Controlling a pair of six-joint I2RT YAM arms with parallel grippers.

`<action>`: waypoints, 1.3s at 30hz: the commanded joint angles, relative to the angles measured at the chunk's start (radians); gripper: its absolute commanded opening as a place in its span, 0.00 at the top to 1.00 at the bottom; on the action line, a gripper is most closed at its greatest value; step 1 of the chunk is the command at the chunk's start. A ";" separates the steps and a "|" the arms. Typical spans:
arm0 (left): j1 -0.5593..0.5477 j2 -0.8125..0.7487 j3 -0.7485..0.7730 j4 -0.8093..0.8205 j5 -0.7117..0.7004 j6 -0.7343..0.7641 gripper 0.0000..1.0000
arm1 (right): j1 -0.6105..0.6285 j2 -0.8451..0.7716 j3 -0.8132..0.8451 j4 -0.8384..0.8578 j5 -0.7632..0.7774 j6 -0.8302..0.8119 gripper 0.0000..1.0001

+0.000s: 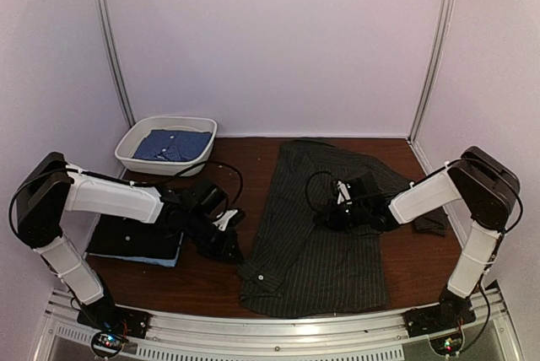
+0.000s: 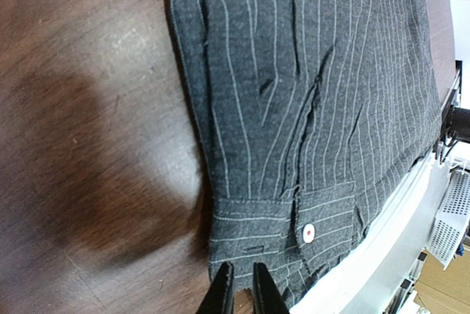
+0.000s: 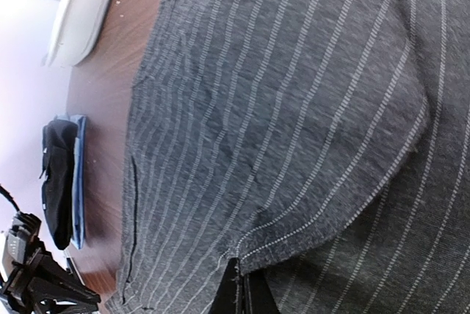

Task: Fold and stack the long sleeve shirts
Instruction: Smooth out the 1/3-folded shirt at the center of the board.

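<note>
A dark charcoal pinstriped cloth shirt (image 1: 321,243) lies spread on the brown tabletop (image 1: 211,285). Right gripper (image 3: 239,293) jaws closed, seemingly pinching its sleeve edge; left gripper (image 2: 241,290) jaws nearly closed at its cuff, hold unclear. Both should lift together, evenly.

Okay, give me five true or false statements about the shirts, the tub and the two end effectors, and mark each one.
1. The white tub holds a blue shirt. True.
2. The pinstripe shirt sits folded on the stack. False: it lies spread on the table between the arms.
3. The right end effector is wide open. False: it is shut on a sleeve of the pinstripe shirt.
4. A black shirt lies on a light blue shirt at the left. True.
5. The left end effector hangs over the tub. False: it is at the pinstripe shirt's buttoned cuff.
</note>
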 commanded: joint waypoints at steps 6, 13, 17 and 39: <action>-0.034 0.010 0.042 -0.020 0.010 0.001 0.82 | -0.022 -0.064 0.007 -0.139 0.108 -0.076 1.00; -0.037 0.035 0.042 -0.028 -0.045 -0.002 0.49 | -0.042 -0.080 0.003 -0.155 0.110 -0.102 1.00; -0.040 0.057 0.046 -0.004 -0.037 -0.002 0.50 | -0.042 -0.071 0.016 -0.147 0.081 -0.103 0.99; -0.085 0.075 0.157 -0.083 -0.028 -0.004 1.00 | -0.041 -0.075 0.037 -0.172 0.060 -0.114 0.98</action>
